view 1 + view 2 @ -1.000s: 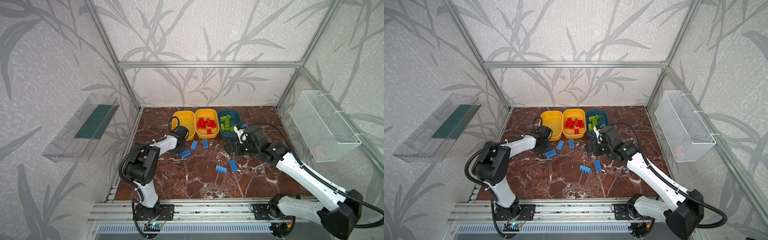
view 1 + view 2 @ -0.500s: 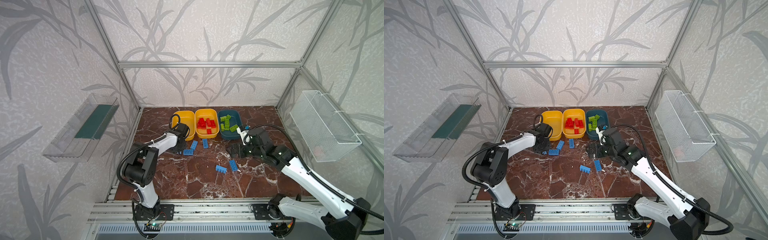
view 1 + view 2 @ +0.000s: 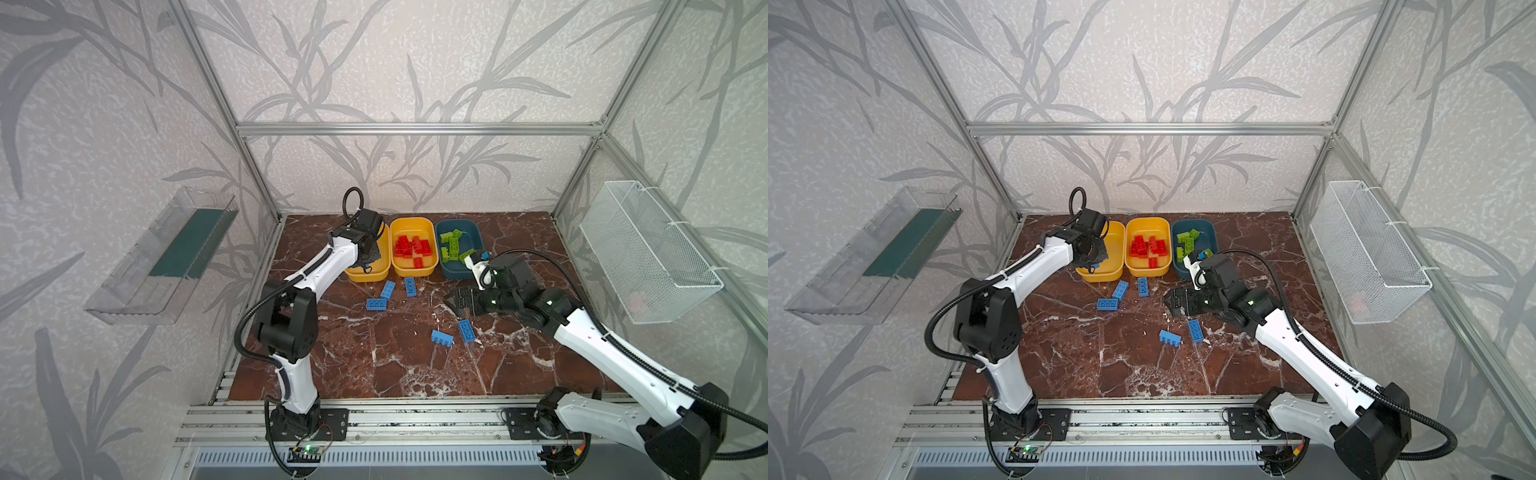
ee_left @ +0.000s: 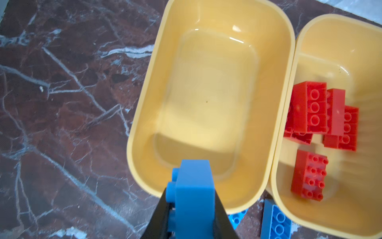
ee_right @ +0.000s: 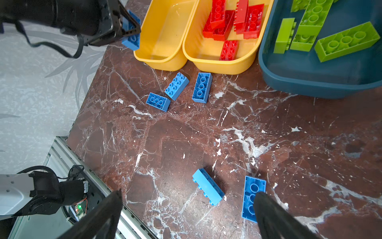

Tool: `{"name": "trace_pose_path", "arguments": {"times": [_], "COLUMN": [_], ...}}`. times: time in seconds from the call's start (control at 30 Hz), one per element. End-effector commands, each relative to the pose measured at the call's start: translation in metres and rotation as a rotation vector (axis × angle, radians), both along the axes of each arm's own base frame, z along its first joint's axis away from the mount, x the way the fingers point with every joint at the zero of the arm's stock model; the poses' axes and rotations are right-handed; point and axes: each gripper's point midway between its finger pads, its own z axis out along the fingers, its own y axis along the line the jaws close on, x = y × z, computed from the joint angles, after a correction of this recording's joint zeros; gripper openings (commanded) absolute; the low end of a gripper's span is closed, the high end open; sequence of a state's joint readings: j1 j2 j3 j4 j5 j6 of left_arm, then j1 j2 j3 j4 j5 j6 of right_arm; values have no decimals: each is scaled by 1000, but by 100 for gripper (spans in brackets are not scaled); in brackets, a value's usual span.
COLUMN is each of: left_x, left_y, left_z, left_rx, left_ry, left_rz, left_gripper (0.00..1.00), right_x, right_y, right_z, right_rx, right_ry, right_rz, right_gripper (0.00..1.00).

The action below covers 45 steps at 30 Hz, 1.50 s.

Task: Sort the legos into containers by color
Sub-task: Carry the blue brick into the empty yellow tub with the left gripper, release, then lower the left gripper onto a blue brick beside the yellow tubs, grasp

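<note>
left claw (image 4: 191,207) has swung its pinched blue lego (image 4: 193,182) above yellow tub (image 4: 147,103).

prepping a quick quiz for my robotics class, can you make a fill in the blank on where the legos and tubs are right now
1. The left gripper is shut on a ___ lego above the empty yellow tub.
2. The middle yellow tub holds only ___ legos.
3. The teal tub holds only ___ bricks.
4. Loose on the table lie ___ blue legos.

Missing words: blue; red; green; five
</note>
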<state>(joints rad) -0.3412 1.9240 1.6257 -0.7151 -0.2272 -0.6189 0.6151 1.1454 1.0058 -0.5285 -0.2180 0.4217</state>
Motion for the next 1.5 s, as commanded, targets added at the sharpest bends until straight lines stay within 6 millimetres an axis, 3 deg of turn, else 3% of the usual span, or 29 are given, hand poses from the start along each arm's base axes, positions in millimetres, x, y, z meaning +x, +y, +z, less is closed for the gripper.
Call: {"name": "trace_pose_path", "arguments": {"times": [0.0, 0.13, 0.3, 0.37, 0.5, 0.7, 0.9, 1.0, 1.17, 1.47], "left_x": [14, 39, 48, 46, 29, -28, -87, -106, -107, -81], "left_y": [5, 5, 0, -2, -5, -11, -32, -43, -57, -68], "left_z": [-10, -18, -16, -11, 6, 18, 1, -12, -36, -63], "left_rx": [49, 54, 42, 27, 20, -11, -46, -25, -45, 13], "left_ry": [48, 69, 76, 66, 41, 6, 21, 28, 43, 37], "left_rz": [-16, -12, -21, -23, -37, -78, -240, -333, -413, -485], "left_gripper": [7, 13, 54, 61, 61, 61, 62, 64, 64, 64], "right_x": [1, 5, 7, 7, 4, -5, -18, -24, -32, -49], "right_y": [3, 5, 10, 10, 9, 6, 4, 3, 0, -18], "right_z": [1, -1, 0, 1, 2, -1, -3, -2, 5, 13], "right_rx": [5, -9, 2, -6, -8, 1, -32, -45, -39, -62], "right_ry": [-13, -12, -19, -21, -27, -21, -14, -16, -23, -39], "right_rz": [18, 25, 46, 49, 54, 41, 47, 49, 34, -21], "right_gripper": [99, 99, 99, 99, 99, 99, 99, 99, 99, 99]}}
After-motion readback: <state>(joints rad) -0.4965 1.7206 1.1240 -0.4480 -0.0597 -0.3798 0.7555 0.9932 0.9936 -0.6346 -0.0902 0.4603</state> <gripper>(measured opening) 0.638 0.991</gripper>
